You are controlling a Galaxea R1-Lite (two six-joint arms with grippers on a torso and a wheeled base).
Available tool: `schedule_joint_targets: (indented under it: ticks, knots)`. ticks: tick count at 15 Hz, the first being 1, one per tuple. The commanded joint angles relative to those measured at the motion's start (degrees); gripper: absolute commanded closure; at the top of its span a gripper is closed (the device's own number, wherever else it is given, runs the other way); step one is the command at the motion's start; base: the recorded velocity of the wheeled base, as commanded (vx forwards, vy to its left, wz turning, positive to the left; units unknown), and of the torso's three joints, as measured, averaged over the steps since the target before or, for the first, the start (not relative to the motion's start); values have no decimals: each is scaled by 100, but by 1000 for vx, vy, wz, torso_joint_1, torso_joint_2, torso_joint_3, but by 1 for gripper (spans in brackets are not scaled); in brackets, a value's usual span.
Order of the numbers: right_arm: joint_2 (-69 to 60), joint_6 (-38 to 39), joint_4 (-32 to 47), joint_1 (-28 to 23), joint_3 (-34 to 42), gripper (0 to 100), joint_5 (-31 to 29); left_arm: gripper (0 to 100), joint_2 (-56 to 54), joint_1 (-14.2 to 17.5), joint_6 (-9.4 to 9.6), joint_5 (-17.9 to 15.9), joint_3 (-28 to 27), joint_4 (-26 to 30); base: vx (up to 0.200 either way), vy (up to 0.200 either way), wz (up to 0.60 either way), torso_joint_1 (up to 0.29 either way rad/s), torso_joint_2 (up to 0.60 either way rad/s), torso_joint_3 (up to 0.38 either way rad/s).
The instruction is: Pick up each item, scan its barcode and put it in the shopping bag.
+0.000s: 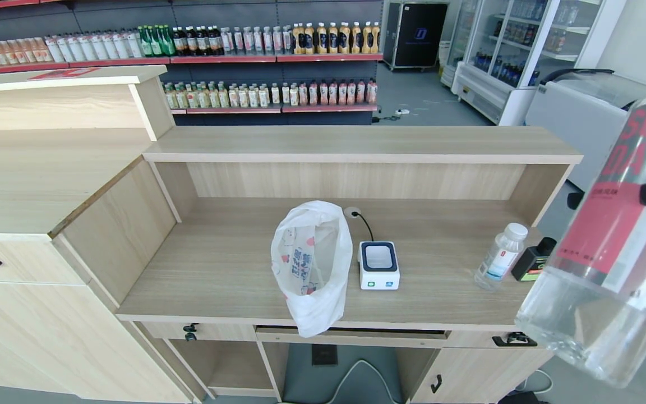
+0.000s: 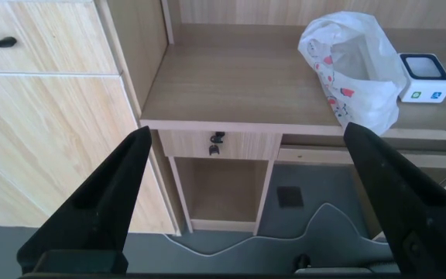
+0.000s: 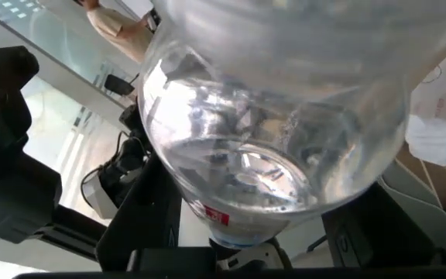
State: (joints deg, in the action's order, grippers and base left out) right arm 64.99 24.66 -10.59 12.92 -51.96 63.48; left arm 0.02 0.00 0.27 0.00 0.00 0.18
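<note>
Wooden shop counter ahead. Nearest, left gripper hangs spread; right gripper pinches a clear, red-labelled plastic soda bottle aloft at right — its barcode should squarely face the white box scanner beside the white plastic shopping bag.

The counter is matt, smooth wood-grain board. The shopping bag is thin crinkled white plastic; the soda bottle clear glossy plastic, the scanner smooth white plastic

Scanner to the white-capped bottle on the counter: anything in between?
Nothing. In the head view the counter between the scanner and the white-capped bottle is bare wood; the black bottle stands just past it, away from the scanner.
</note>
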Motion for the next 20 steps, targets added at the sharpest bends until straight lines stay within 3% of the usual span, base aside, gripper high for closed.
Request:
schedule_joint_targets:
  ticks: [1,13,14,17,20]
  knots:
    - [-65,-23,-4,35,107,100,-2,0,-2,0,0,0,0,-1,0,0,0,0,0,0]
    - [14,-269,5,96,168,100,-46,0,-2,0,0,0,0,-1,0,0,0,0,0,0]
    - [146,-638,-4,61,151,100,-222,0,-2,0,0,0,0,-1,0,0,0,0,0,0]
    - [1060,-2721,-277,-290,116,100,-1804,0,-2,0,0,0,0,-1,0,0,0,0,0,0]
    - [2194,-4452,-1929,-1055,221,100,-1865,0,-2,0,0,0,0,-1,0,0,0,0,0,0]
